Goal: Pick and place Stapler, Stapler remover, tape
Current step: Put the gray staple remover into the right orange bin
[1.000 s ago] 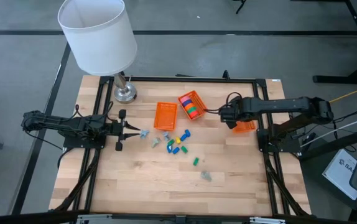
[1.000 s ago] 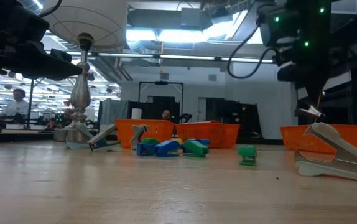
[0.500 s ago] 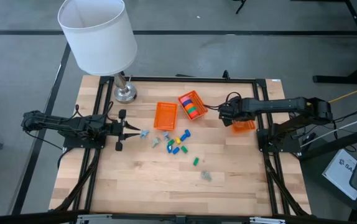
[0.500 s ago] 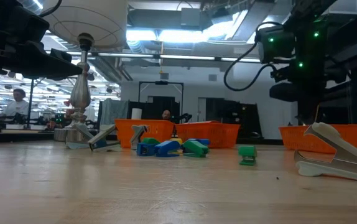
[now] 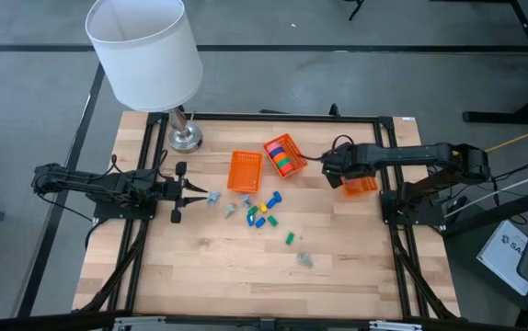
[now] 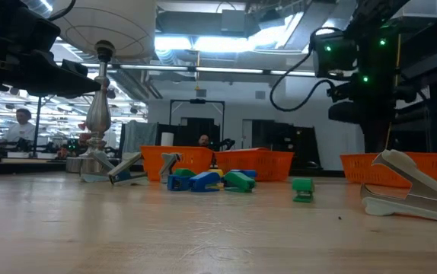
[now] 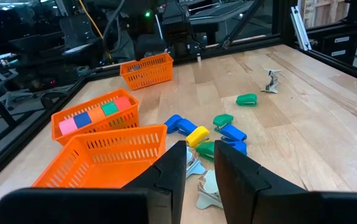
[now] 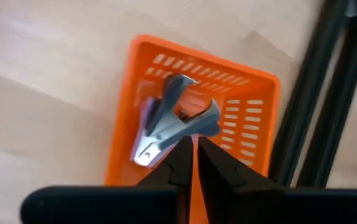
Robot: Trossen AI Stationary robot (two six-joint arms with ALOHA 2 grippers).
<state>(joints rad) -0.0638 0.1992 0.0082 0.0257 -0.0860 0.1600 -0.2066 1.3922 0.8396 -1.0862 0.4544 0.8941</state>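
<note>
Over the right-edge basket [image 8: 241, 106], the right gripper [image 8: 194, 151] hovers nearly closed, grasping nothing; a staple remover [image 8: 175, 121] lies inside. Left gripper [image 7: 198, 163] sits slightly parted, empty, by the pile.

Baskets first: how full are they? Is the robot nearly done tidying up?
Partly done. Done: the tape fills the tape basket, and one remover is in the right basket. In hand: the right gripper hovers over that remover, and the left gripper is at a second remover. Left: the small staplers and several stray removers lie on the table, and the empty basket waits.
</note>
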